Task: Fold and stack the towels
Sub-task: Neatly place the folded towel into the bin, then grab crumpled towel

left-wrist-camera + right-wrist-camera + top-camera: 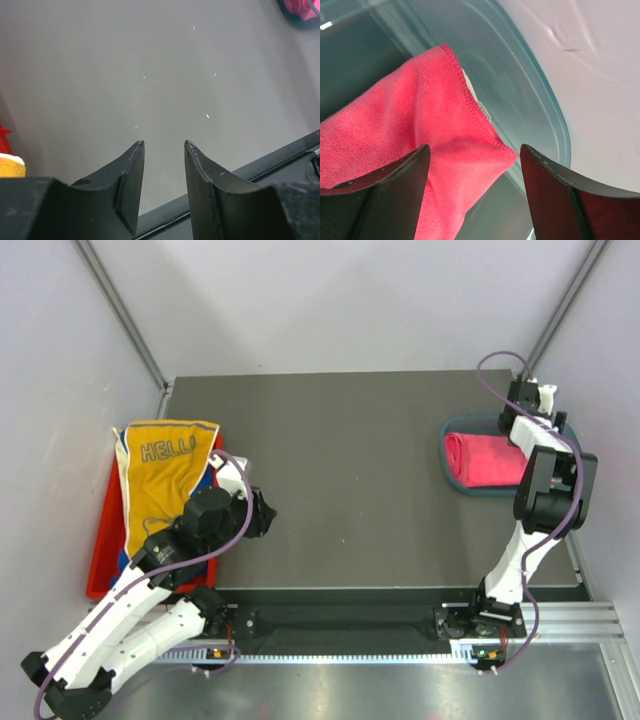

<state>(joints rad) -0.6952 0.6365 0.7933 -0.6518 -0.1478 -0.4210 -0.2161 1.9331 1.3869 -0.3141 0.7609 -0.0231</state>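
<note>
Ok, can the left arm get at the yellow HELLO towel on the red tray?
Probably yes. The yellow HELLO towel lies on the red tray beside that arm, its upper part uncovered, and the left claw is open and empty. It points away over the table, though, so it must swing back.

Red tray (pixel 102 555) sits at the dark table's (pixel 360 500) 9 o'clock edge. Teal bin (pixel 468 489) sits at 3 o'clock, well apart from the tray.
</note>
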